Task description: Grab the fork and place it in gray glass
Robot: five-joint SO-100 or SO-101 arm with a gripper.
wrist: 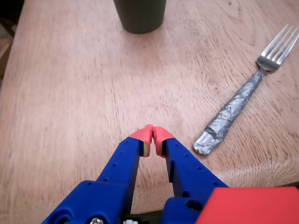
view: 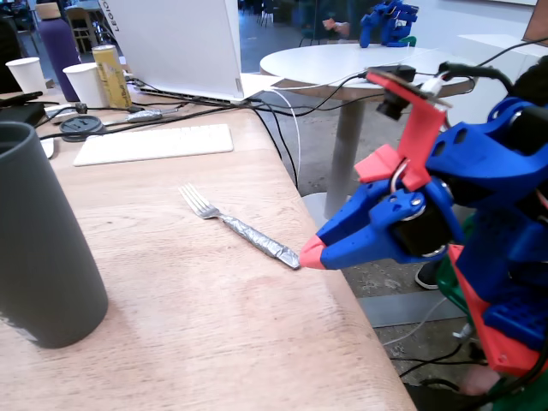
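Hovering with hand (wrist: 153,136) pinched closed and empty, lower centre, beside fork (wrist: 238,102) handle for approaching.

bright even indoor light, soft shadows, both views sharp, background slightly blurred.

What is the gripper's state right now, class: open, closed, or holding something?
Gripper: closed and empty, tips pressed together beside the fork, not on it.
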